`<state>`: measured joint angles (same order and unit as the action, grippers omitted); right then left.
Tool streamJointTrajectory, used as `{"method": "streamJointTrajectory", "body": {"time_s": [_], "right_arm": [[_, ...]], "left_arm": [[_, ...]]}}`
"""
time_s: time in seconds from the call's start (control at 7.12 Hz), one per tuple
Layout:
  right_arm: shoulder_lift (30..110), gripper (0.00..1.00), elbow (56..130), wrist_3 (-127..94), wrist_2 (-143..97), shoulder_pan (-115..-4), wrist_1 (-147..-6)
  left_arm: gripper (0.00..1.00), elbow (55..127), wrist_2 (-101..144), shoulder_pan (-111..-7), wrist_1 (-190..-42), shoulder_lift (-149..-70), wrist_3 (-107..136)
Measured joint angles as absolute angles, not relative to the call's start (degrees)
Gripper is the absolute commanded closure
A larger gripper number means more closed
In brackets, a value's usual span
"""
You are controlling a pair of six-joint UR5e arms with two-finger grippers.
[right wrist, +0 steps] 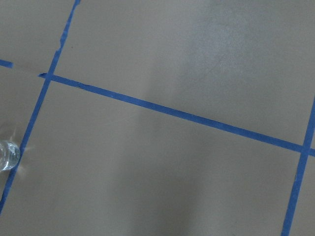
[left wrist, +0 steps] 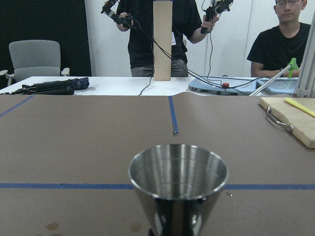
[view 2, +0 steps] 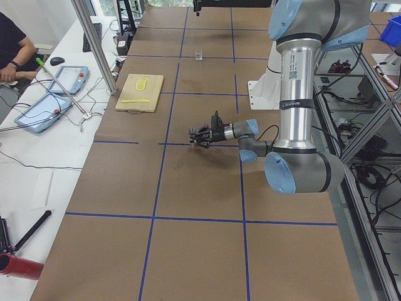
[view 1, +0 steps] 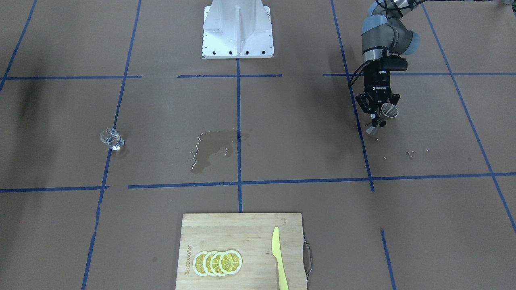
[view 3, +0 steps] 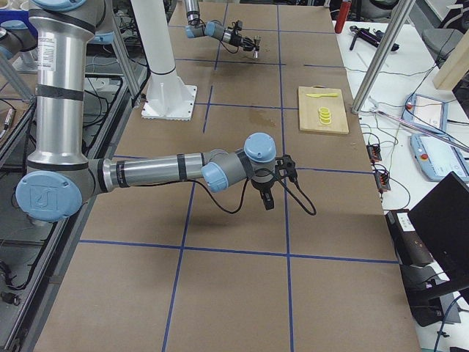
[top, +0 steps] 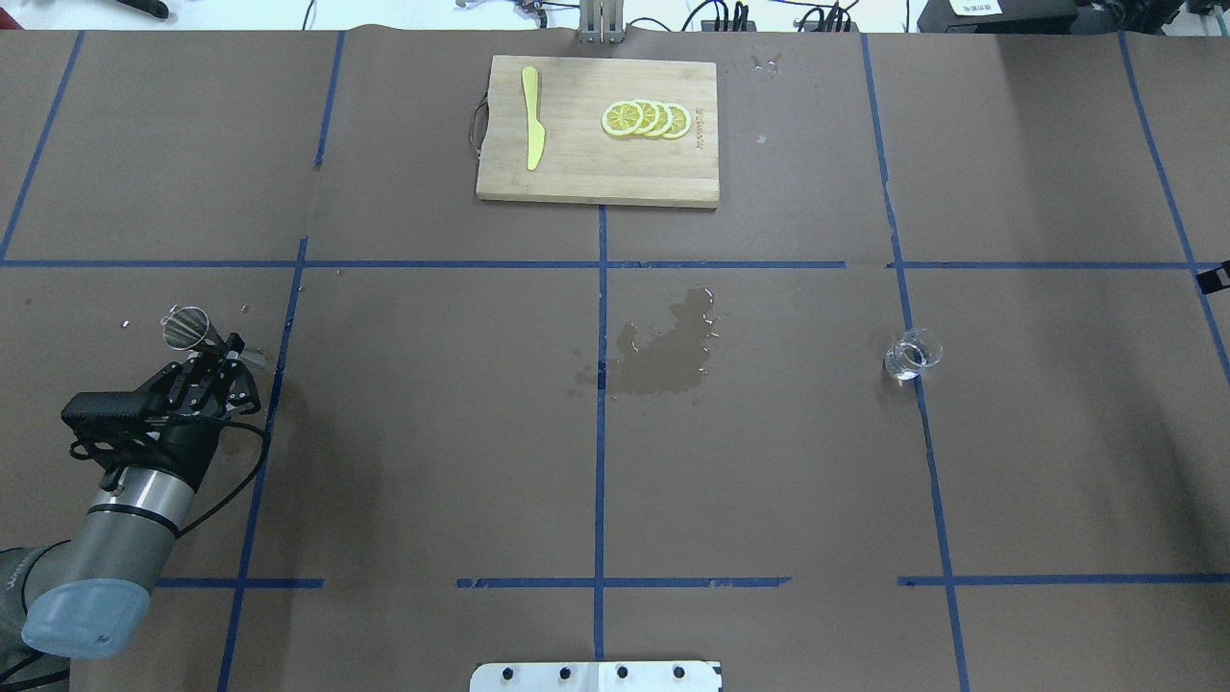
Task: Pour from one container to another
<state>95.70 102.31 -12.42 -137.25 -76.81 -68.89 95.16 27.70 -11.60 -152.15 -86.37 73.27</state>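
My left gripper (view 1: 377, 119) is shut on the narrow waist of the steel jigger (view 1: 389, 109), which it holds upright near the table's left end. In the left wrist view the jigger's (left wrist: 178, 182) open mouth fills the lower middle and looks empty. From overhead the jigger (top: 192, 329) sits just ahead of the left gripper (top: 226, 354). The clear glass tumbler (view 1: 111, 139) stands alone far across the table (top: 911, 353) and shows at the right wrist view's left edge (right wrist: 7, 155). My right gripper (view 3: 267, 199) shows only small or in part, so I cannot tell its state.
A dark wet patch (top: 668, 351) spreads over the brown paper at the table's middle. A few droplets (view 1: 410, 153) lie near the jigger. At the far side a wooden cutting board (top: 577, 178) carries a yellow knife (top: 531, 115) and lemon slices (top: 646, 118).
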Motion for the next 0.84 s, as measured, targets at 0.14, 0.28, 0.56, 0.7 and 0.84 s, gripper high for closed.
{"method": "streamJointTrajectory", "body": {"time_s": [0.14, 0.28, 0.56, 0.7, 0.84], "right_arm": [[95.92, 0.01, 102.28, -15.89, -136.62, -75.63, -64.84], [96.38, 0.01, 102.26, -23.02, -133.96, -72.58, -57.28], [99.33, 0.01, 102.64, -43.84, -120.31, -60.42, -38.04], [101.8, 0.0, 104.3, -52.47, -109.34, -52.68, -32.3], [104.43, 0.0, 107.29, -58.28, -96.7, -44.0, -29.94]], "left_arm": [[1.0, 95.0, 26.36, -11.6, -152.79, -87.87, 70.92], [1.0, 94.74, 25.54, -11.59, -153.03, -89.63, 68.65], [1.0, 94.1, 25.14, -11.53, -153.08, -92.56, 64.3], [1.0, 93.23, 25.11, -11.52, -153.07, -94.09, 62.96], [1.0, 92.41, 25.12, -11.51, -153.08, -95.01, 62.44]]}}
